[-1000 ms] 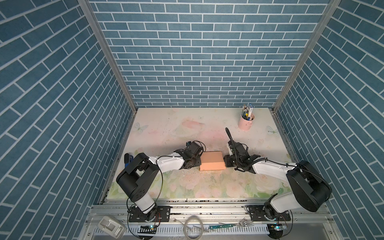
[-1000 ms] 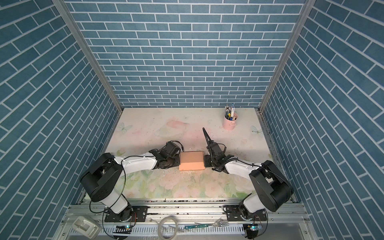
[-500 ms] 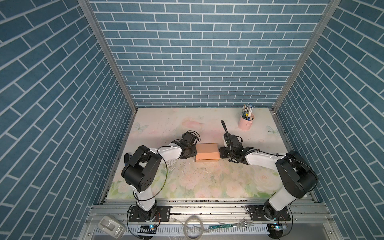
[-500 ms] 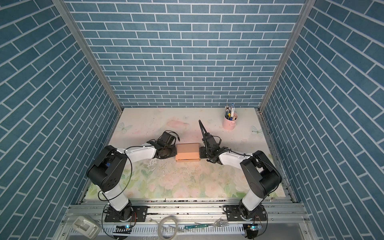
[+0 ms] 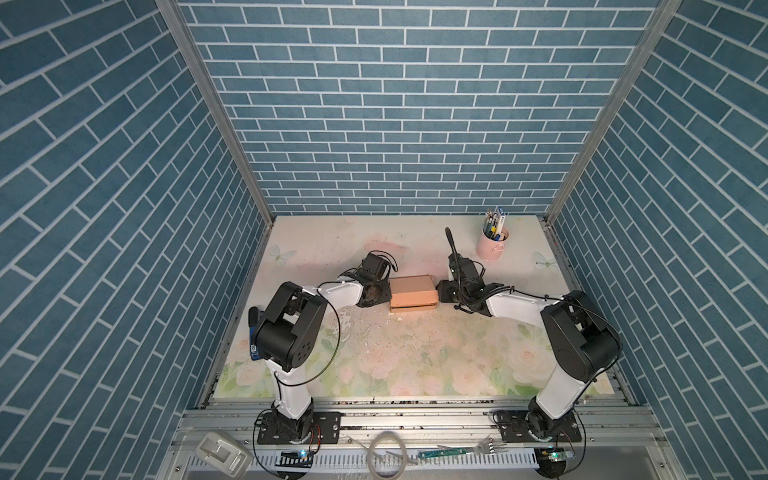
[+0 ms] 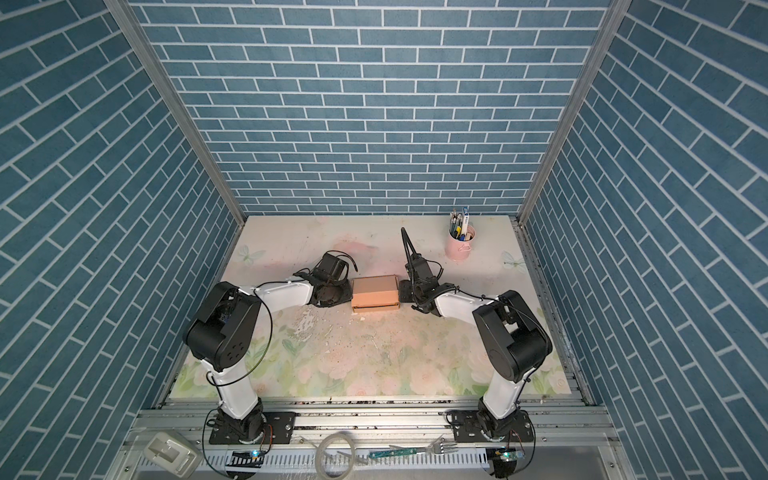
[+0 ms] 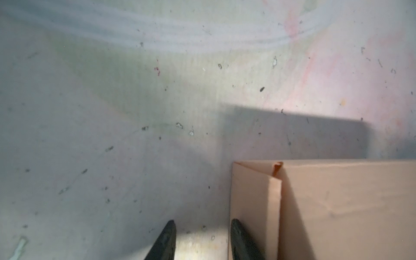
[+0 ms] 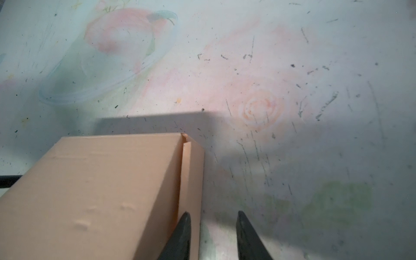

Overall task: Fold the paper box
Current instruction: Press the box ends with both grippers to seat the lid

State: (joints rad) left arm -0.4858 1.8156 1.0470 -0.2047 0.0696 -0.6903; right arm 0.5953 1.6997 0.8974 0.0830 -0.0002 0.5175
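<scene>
Box position: the paper box (image 5: 413, 288) sits on the floral table (image 5: 415, 357) about mid-width, well apart from the pink cup of pens (image 5: 491, 249) at the back right
Box axis: its long axis runs side to side, from one arm across to the other, so each short end faces a gripper
Box facing: broad face up and closed over, one long wall turned toward the arm bases
Left gripper: the left gripper (image 7: 201, 238) is down low at the box's left short end, jaws partly apart with only bare table between them, gripping nothing; its inner finger (image 7: 239, 240) lies just beside the end panel, and I cannot tell if it touches
Right gripper: the right gripper (image 8: 213, 234) mirrors it at the right short end, partly open and empty, its inner finger (image 8: 182, 238) overlapping the end wall
Nearer arm: neither, both stand equally close, the box between them
What the next move hangs on: I'd say the end panels; any push goes inward along the long axis, and a one-sided push would slide the light box
</scene>
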